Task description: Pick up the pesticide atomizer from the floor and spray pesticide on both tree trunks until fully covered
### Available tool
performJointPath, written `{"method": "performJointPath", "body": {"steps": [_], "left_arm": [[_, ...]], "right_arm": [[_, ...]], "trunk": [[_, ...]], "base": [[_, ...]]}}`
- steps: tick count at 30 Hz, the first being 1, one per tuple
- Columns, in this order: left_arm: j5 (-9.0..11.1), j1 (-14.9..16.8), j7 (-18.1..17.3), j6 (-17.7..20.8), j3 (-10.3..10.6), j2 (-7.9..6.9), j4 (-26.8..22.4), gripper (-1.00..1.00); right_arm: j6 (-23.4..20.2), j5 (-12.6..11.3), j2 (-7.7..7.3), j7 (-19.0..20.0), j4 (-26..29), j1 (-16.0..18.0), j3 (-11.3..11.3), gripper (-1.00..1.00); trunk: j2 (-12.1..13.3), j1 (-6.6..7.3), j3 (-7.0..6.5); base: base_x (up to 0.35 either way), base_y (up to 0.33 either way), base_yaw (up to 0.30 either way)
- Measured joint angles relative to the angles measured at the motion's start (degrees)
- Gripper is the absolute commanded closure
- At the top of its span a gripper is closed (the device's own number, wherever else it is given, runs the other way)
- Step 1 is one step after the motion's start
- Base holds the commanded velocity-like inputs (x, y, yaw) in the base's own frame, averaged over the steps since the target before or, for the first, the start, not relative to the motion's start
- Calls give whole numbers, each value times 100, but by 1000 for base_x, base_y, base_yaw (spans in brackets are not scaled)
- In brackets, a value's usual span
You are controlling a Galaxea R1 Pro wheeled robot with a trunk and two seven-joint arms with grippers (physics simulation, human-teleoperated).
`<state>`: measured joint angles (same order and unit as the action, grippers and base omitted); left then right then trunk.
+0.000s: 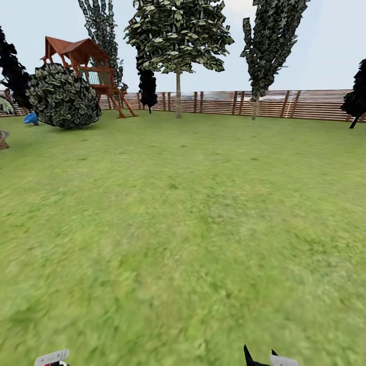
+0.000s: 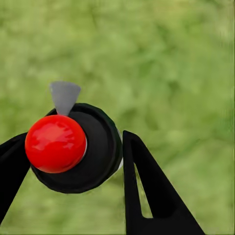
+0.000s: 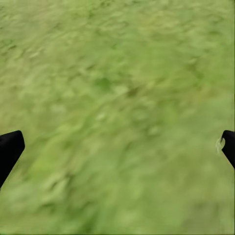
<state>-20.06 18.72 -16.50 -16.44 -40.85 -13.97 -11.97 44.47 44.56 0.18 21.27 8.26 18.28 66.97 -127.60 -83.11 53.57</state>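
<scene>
Between the left gripper's (image 2: pixel 73 156) closed fingers sits the sprayer (image 2: pixel 73 147); right gripper (image 3: pixel 117 147) gapes empty; keep it upright, roll toward the trees (image 1: pixel 178 96).

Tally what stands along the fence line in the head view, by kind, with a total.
Pale-trunked leafy trees: 3
Black-leaved trees: 3
Round leafy bush: 1
Red-roofed play tower: 1
Total: 8

Blurry green grass floor (image 1: pixel 193 218) carries a round leafy bush (image 1: pixel 63 96) and a red-brown play tower (image 1: pixel 94 71).
</scene>
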Motion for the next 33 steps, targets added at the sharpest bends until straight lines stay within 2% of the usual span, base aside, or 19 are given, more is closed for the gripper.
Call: {"method": "performJointPath", "body": {"steps": [33], "left_arm": [[-1, 0, 0, 0, 16, 49, 11, 100]], "right_arm": [[0, 0, 0, 0, 0, 0, 0, -100]], "trunk": [[0, 0, 0]], "base": [[338, 0, 0]]}}
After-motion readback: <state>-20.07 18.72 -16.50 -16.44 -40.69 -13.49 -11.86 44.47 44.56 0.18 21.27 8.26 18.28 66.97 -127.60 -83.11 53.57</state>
